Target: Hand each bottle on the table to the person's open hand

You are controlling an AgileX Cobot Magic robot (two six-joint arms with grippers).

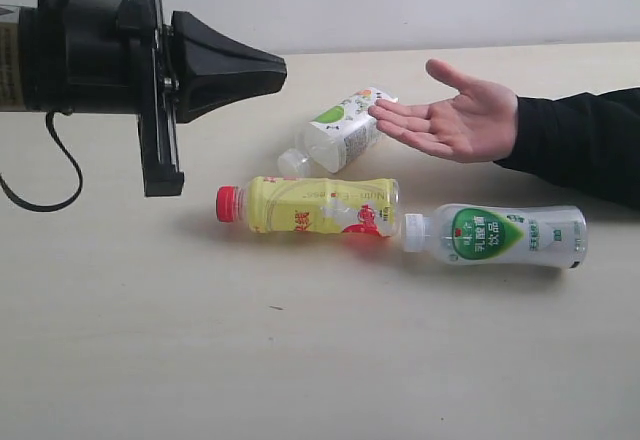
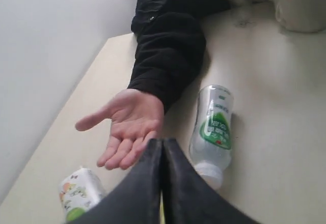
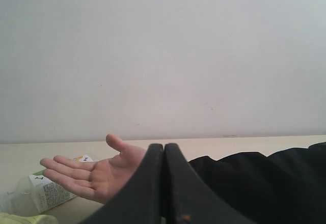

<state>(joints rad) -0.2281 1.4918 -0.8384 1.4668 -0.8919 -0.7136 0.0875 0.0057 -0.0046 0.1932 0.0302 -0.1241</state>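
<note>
my left gripper (image 1: 278, 66) hangs above the desk (image 1: 300, 360) on the left side of the exterior view. its tip points across toward the open hand (image 1: 455, 115), and its fingers are pressed together with nothing between them. my right gripper (image 3: 164, 146) is also pressed together and holds nothing; it shows only in its own wrist view, where the hand sits just beyond its tip.

three bottles lie on their sides on the desk. the yellow bottle (image 1: 310, 205) is in the middle, with its red cap toward my left arm's side. the clear bottle (image 1: 500, 235) with the green and white label lies just beside it. its white cap is right up against the yellow bottle's base, and i cannot tell if they touch. the white bottle (image 1: 345, 125) with the green leaf lies behind the yellow one. its far end is under the fingertips of the hand, and i cannot tell if they touch.

the hand is palm up with fingers spread and nothing in it, at the end of a black sleeve (image 1: 580, 140) that comes in from the right.
</note>
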